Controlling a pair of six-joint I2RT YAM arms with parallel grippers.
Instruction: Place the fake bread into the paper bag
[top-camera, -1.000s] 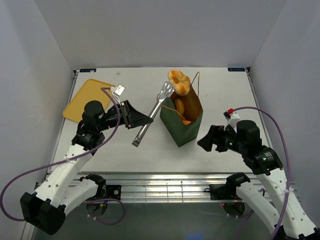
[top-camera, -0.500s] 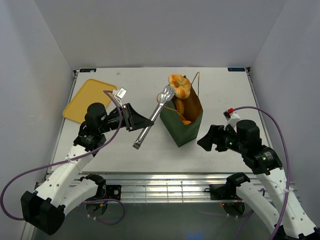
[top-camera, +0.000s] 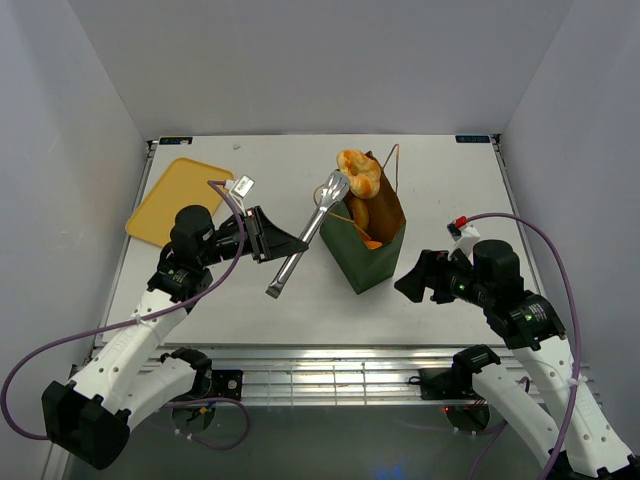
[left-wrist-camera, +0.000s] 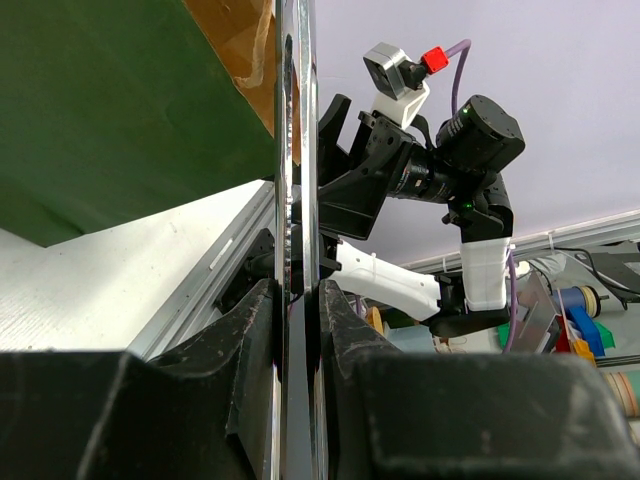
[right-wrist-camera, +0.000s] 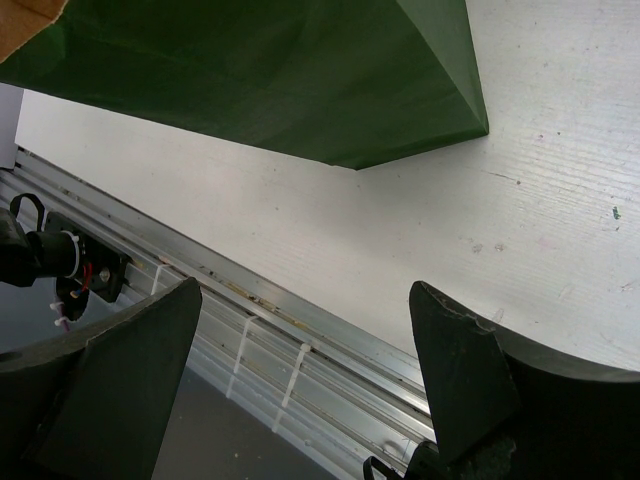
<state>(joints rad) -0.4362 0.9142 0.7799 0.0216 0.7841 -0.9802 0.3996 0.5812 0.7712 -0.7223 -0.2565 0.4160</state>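
- Left tool (top-camera: 288, 240) is squeezing shut on the metal tongs (top-camera: 312, 222), mid-handle.
- Tongs are pinching a fake bread (top-camera: 358, 172) piece over the far rim of the upright paper bag (top-camera: 362, 258) (more orange pieces are lying inside).
- Right tool (top-camera: 410, 282) is hanging wide open and empty, near the bag's base on the table (top-camera: 460, 190).
- Step looks like the drop-in. The next move is calling for easing the squeeze right where the tongs are, to let the bread drop into the bag.
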